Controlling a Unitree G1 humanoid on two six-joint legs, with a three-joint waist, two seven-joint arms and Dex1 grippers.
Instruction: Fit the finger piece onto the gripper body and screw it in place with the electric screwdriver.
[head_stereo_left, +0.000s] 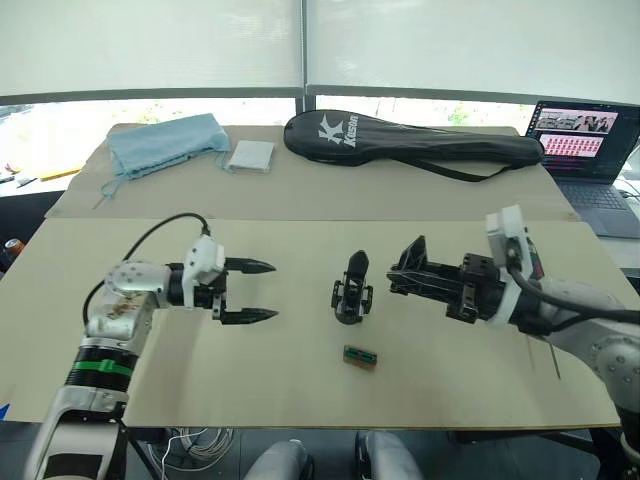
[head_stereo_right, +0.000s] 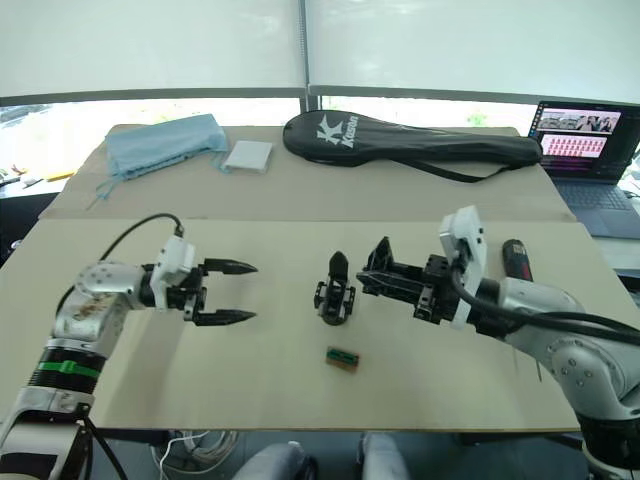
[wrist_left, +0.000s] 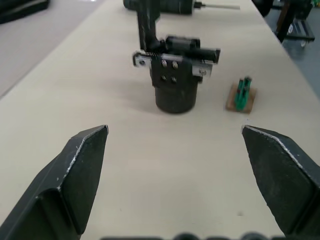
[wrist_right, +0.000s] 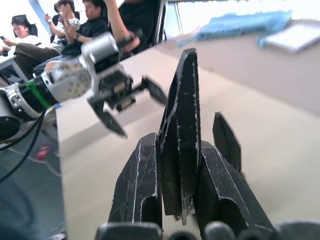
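A: Finger piece, small black tapered plastic wedge (wrist_right: 182, 125), sits clamped between the 2 black fingers of the right gripper (head_stereo_right: 385, 272), pointed end sticking up above the fingertips.

B: Which way to the target?

A: Gripper body, small black mechanism with a round puck base and 1 pointed finger (head_stereo_right: 334, 290), stands on the pale tabletop (head_stereo_right: 300, 390) just beyond those fingertips, toward the robot's left. Near, not touching as far as I can tell. The body's own finger points up and slightly away from the robot.

B: Axis of the wedge?

A: Roughly upright, running across the right gripper's fingers, point up and about parallel to the body's own finger. My read: it has to be moved over to the body to sit beside the existing finger.

B: Left side?

A: Left gripper (head_stereo_left: 250, 291) hovers with fingers spread wide, nothing between them, well apart from the body on its other side and facing it. In the left wrist view the body is centred between the fingers. The right arm is clearly nearer.

B: Screwdriver?

A: Thick black pen-shaped electric screwdriver with red marking (head_stereo_right: 514, 257) lies on the table behind the right wrist, untouched. Small green part on a brown base (head_stereo_right: 343, 358) lies near the front of the body.
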